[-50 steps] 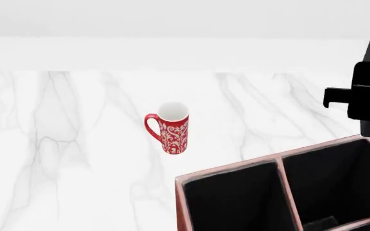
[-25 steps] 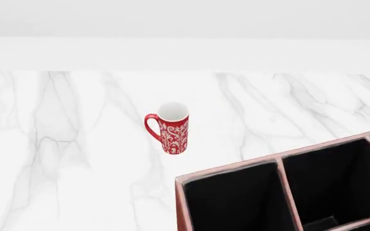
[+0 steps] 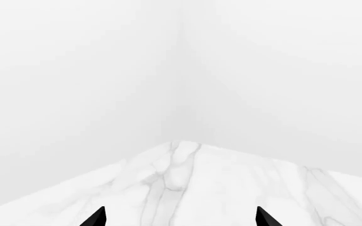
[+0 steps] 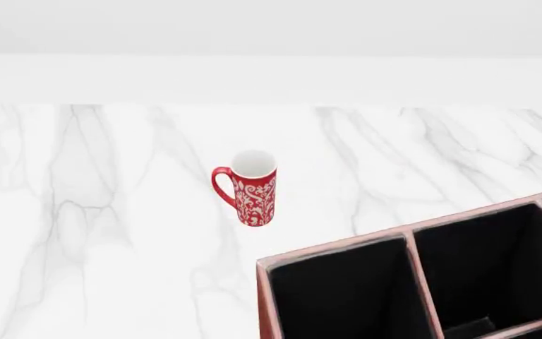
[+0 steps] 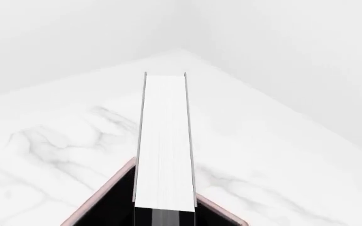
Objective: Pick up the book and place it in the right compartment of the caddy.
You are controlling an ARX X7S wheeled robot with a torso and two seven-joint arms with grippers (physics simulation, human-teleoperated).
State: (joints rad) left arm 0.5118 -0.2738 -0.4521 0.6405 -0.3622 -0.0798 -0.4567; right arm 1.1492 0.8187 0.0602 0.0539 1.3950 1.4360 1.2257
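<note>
Book sticks straight out from the right wrist camera, its white page edge facing the camera.

It reaches out over a pink-rimmed corner of the caddy and the white marble table. The right gripper itself does not show in any picture, so I cannot tell how it sits on the book. In the left wrist view, the left gripper shows only two black fingertips, spread wide apart with nothing between them, above bare marble near the table's corner. From the head camera, the caddy sits close by with its black insides split by pale dividers. A red patterned mug stands upright on the table, apart from the caddy. Neither arm shows in the head view.
</note>
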